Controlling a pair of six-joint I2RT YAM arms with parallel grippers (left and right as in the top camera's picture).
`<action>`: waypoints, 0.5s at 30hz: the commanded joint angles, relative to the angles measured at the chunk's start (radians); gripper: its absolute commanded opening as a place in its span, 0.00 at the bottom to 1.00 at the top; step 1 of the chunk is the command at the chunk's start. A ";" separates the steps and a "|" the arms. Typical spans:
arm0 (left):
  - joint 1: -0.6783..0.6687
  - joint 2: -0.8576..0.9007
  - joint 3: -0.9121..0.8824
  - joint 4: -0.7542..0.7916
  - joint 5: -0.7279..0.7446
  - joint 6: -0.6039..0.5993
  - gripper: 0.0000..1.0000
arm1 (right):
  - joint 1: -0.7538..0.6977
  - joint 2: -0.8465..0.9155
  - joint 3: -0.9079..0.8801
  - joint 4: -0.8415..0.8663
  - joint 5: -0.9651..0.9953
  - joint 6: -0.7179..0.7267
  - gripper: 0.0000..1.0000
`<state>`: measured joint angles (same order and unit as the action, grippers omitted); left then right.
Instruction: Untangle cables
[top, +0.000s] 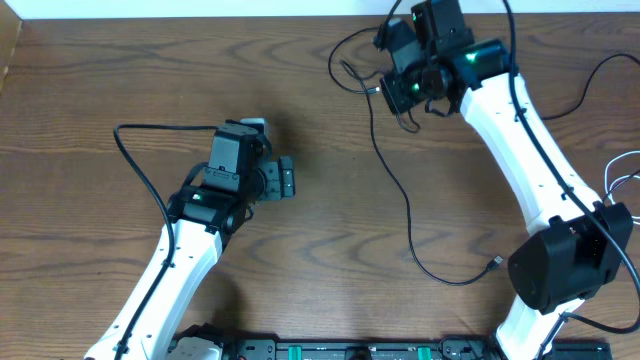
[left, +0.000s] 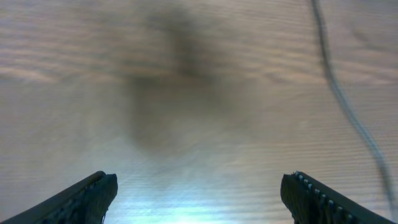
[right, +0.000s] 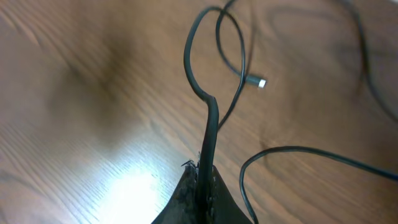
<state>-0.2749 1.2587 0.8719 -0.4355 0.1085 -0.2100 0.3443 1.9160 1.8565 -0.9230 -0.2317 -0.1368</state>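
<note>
The long black cable (top: 407, 215) runs from a loop at the table's far side down to a plug end (top: 497, 263) near the front right. My right gripper (top: 392, 95) is shut on this cable near the loop. In the right wrist view the cable (right: 208, 124) rises out of the closed jaws (right: 204, 173), loops, and runs back down past a small silver plug (right: 261, 83). My left gripper (top: 288, 180) is open and empty over bare wood left of the cable; its jaws (left: 199, 193) are wide apart. Thin white cords (top: 618, 172) show at the right edge.
The wooden table (top: 90, 80) spans the view. A blurred dark cord (left: 345, 102) crosses the upper right of the left wrist view. The left arm's own black cable (top: 135, 160) arcs on the left. The right arm base (top: 570, 260) stands front right.
</note>
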 joint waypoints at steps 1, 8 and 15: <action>0.006 0.004 0.009 0.057 0.121 -0.005 0.89 | -0.004 -0.011 0.108 0.007 -0.035 0.077 0.01; 0.005 0.004 0.009 0.208 0.172 -0.005 0.90 | -0.005 -0.013 0.306 0.030 -0.155 0.124 0.01; 0.005 0.004 0.009 0.181 0.172 -0.005 0.90 | -0.072 -0.013 0.466 0.189 0.175 0.048 0.01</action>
<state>-0.2749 1.2587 0.8719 -0.2443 0.2646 -0.2100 0.3214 1.9160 2.2608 -0.7731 -0.2367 -0.0536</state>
